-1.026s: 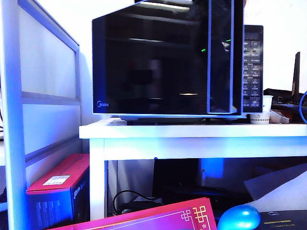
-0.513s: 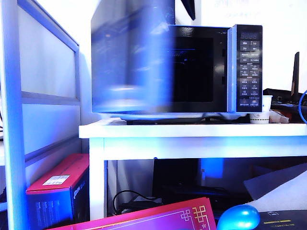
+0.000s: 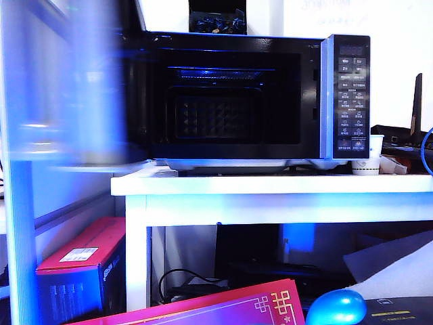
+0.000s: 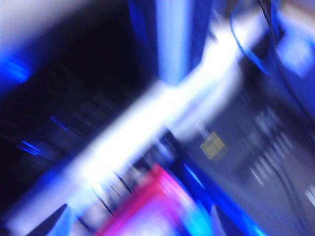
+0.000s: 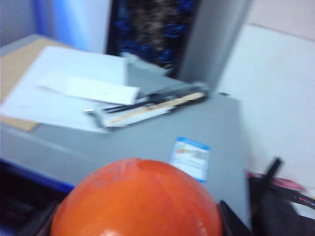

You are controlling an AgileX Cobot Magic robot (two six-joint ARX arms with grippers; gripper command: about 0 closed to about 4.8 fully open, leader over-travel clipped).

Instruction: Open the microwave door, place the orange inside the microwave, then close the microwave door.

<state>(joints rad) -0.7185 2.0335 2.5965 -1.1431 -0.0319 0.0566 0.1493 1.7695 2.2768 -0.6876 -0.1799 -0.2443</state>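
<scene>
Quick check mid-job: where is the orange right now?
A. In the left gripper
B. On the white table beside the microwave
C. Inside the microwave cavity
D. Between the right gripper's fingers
D: the right wrist view shows the orange filling the space between the right gripper fingers, while the exterior view shows the microwave cavity bare with the microwave door swung open.

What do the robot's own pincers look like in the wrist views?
Little shows. The left pincer appears as two dark pointed fingertips, heavily blurred. The right pincer shows dark, wedge-shaped fingertips. No cables or markings can be made out.
</scene>
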